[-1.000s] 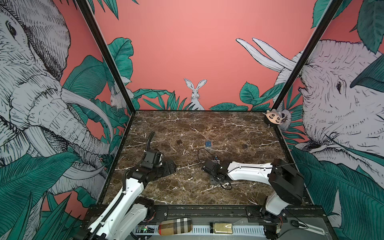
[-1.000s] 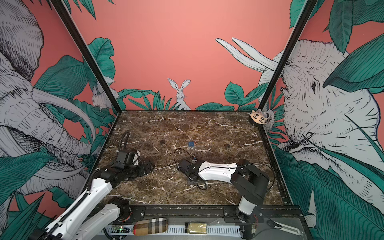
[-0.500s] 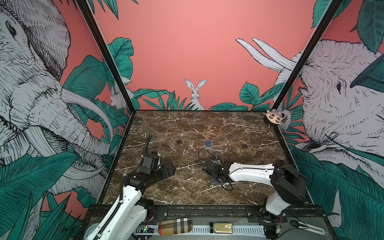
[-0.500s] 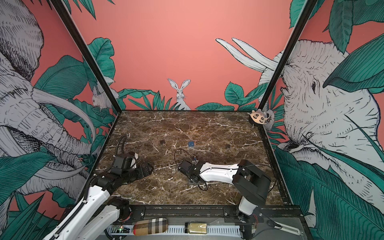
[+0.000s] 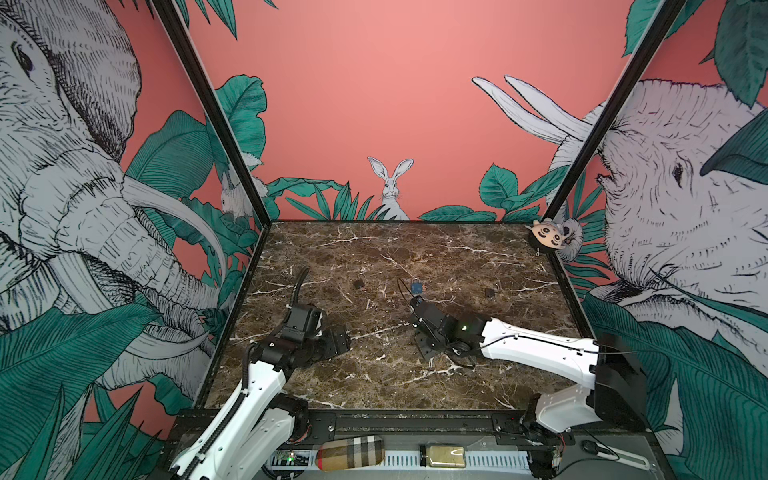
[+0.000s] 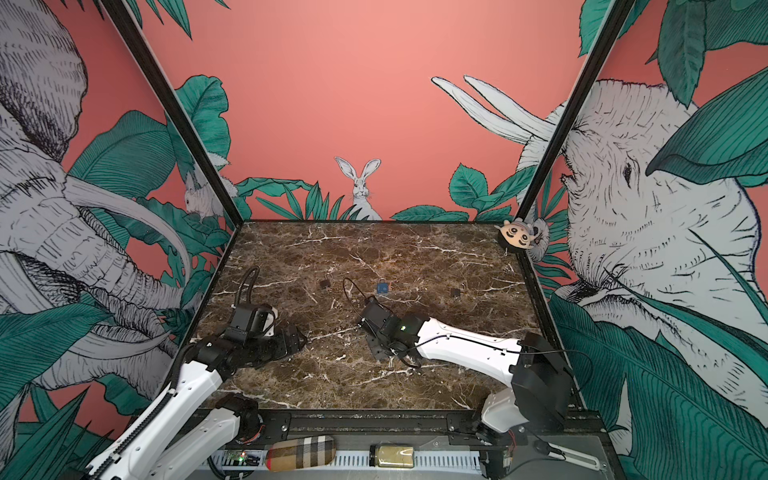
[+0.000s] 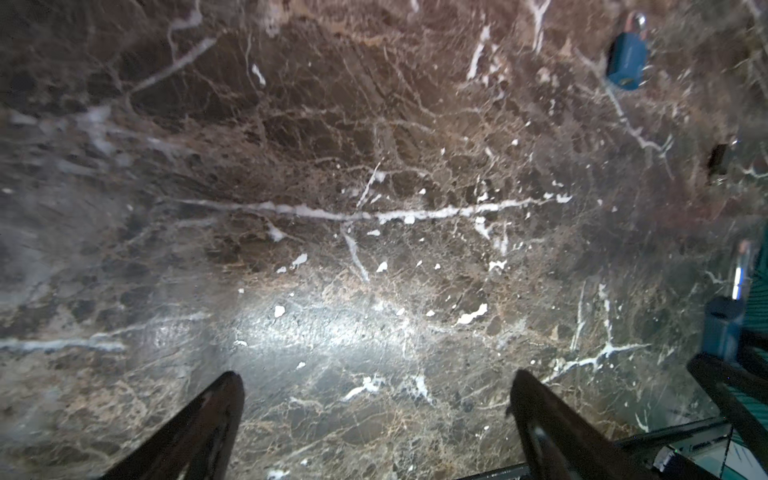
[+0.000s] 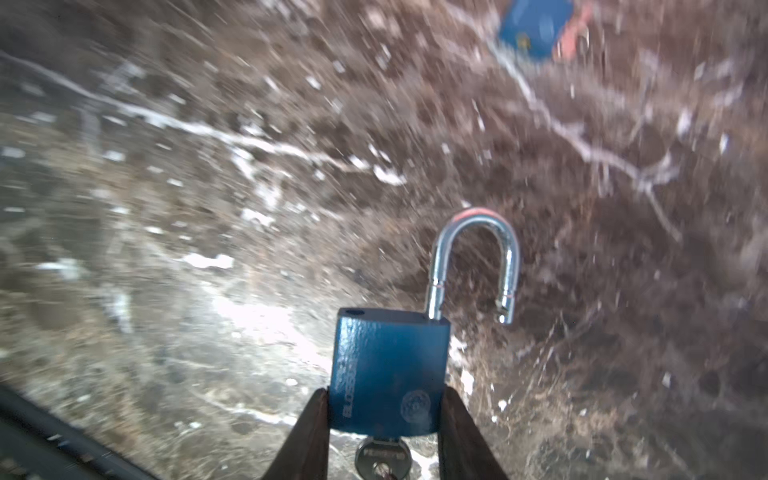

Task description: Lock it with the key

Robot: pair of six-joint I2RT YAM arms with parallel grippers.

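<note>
One blue padlock is sitting clamped by its sides in the right claw, whose fingers have been narrowing over the past second from a looser spread. Its key is sticking out of the underside, and its shackle is standing swung out, free end clear of the body, so locking is still waiting. It is hanging just on the robot's side of a second blue padlock lying on the table; it is lifted clear of the marble. Well left of that second padlock, the left claw is hovering spread wide, holding nothing. With the grip secured, I judge the shackle can be pressed home next.
</note>
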